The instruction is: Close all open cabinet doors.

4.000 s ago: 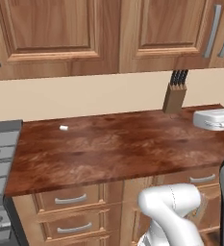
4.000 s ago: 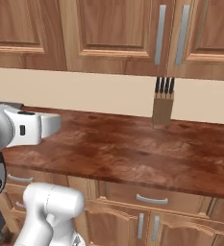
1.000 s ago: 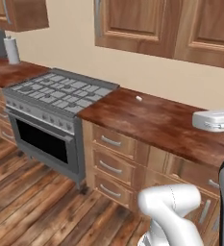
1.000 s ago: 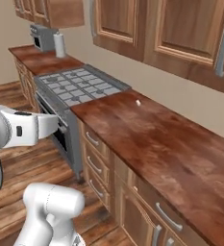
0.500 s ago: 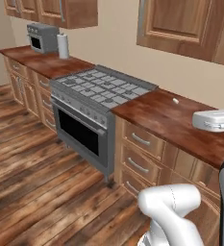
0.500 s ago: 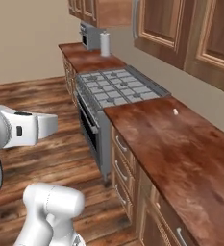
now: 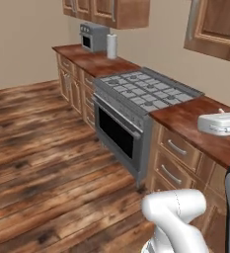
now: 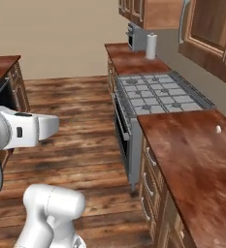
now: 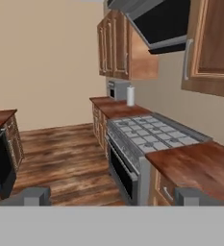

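Note:
A tall brown wall-cabinet door (image 9: 215,44) with a long grey bar handle (image 9: 186,58) hangs up right of the range hood; it also appears as door (image 7: 216,23) and door (image 8: 210,35). It looks flush with its cabinet. More cabinet doors (image 9: 113,45) hang at the far end of the wall, above the far counter, and look shut. My gripper (image 9: 114,197) is open, its two fingertips (image 9: 34,196) wide apart and nothing between them. It hangs in the air off the counter, facing down the kitchen; the white hand (image 8: 37,127) shows from the side.
A grey stove (image 7: 146,91) with an oven below stands between two brown countertops (image 8: 192,155). A microwave (image 7: 92,37) and a paper towel roll (image 7: 111,46) stand on the far counter. Wooden floor (image 7: 42,158) stretches left. Another counter (image 8: 0,65) with a dark appliance (image 9: 0,166) stands opposite.
The whole picture has swung: the base has turned left, bringing the stove, the far counter and the floor into view. The gripper has stayed open.

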Robot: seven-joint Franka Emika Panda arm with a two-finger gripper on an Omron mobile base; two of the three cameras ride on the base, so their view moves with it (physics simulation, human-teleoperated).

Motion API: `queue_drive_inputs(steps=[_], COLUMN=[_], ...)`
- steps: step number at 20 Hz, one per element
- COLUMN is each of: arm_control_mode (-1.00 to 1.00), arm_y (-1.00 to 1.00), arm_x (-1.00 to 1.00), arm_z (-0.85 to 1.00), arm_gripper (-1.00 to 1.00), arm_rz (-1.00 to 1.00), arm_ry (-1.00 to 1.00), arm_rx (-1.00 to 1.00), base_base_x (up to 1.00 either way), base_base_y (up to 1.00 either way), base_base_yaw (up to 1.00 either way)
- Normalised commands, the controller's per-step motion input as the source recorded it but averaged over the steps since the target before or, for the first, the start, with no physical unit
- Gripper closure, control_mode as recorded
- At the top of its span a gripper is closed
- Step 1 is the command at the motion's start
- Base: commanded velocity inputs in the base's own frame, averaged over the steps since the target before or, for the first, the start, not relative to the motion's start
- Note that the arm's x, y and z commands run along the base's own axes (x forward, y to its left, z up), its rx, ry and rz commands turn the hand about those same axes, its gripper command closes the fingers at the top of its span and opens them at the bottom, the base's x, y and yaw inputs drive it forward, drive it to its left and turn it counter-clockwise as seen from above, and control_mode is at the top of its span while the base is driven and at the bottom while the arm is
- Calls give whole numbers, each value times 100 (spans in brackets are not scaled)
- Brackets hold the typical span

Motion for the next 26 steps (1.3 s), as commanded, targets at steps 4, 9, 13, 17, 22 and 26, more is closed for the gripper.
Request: queue_drive_inputs(steps=[4,9,13,17,22,26], arm_control_mode=[100,100,100,100,100,100], arm_y=[0,0,0,0,0,0], arm_x=[0,0,0,0,0,0], arm_z=[0,0,0,0,0,0], arm_gripper=[-100,-100,-100,-100,-100,-100], arm_rz=[0,0,0,0,0,0], arm_ry=[0,0,0,0,0,0], arm_rx=[0,0,0,0,0,0], base_base_x=[38,27,9,0,-3,-32], base_base_y=[0,0,0,0,0,0], base_base_yaw=[44,47,48,48,47,47])
